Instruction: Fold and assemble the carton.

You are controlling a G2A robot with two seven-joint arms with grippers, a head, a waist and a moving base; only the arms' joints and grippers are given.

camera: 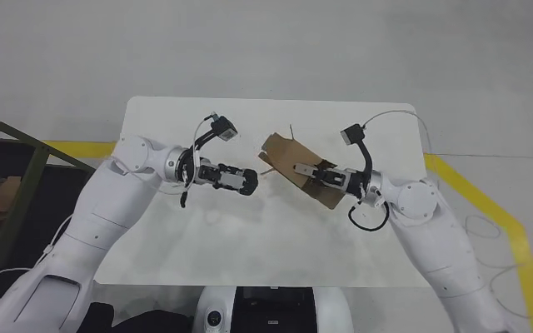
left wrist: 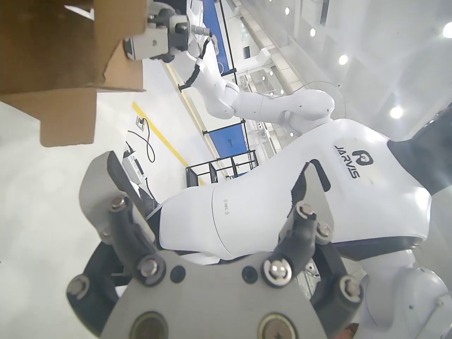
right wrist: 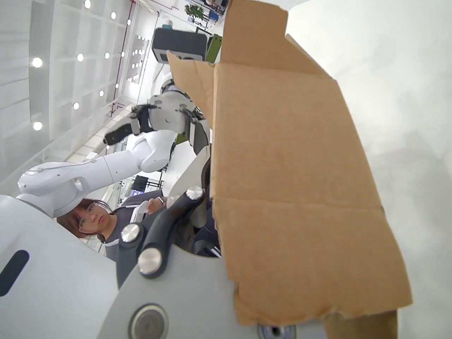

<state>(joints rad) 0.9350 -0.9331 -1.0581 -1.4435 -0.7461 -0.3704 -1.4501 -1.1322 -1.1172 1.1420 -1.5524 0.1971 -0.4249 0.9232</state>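
The brown carton (camera: 296, 162) is over the white table (camera: 250, 241), close to the middle and a bit toward 1 o'clock in the top view. It is not folded up. It looks like an open tube with loose flaps sticking out at its ends. It sits slanted, one end toward 10 o'clock and the other toward 4 o'clock. It is held up off the table.

The right gripper (camera: 306, 170) comes in from the 4 o'clock side and pinches the carton. In the right wrist view one wall of the carton (right wrist: 289, 178) lies right across the right gripper (right wrist: 212, 199). One dark finger (right wrist: 196, 209) is on one side of the wall. The other finger is hidden behind the cardboard. In the left wrist view the right gripper (left wrist: 141, 45) sits at the edge of the carton (left wrist: 53, 36).

The left gripper (camera: 252, 181) is at 8 o'clock from the carton, near it but not touching. Its fingers are spread wide with nothing between them, as the left wrist view shows (left wrist: 208, 174). The right wrist view shows the left gripper (right wrist: 157, 139) spread too.

A yellow line (camera: 466, 187) runs on the floor past the table's 3 o'clock side.
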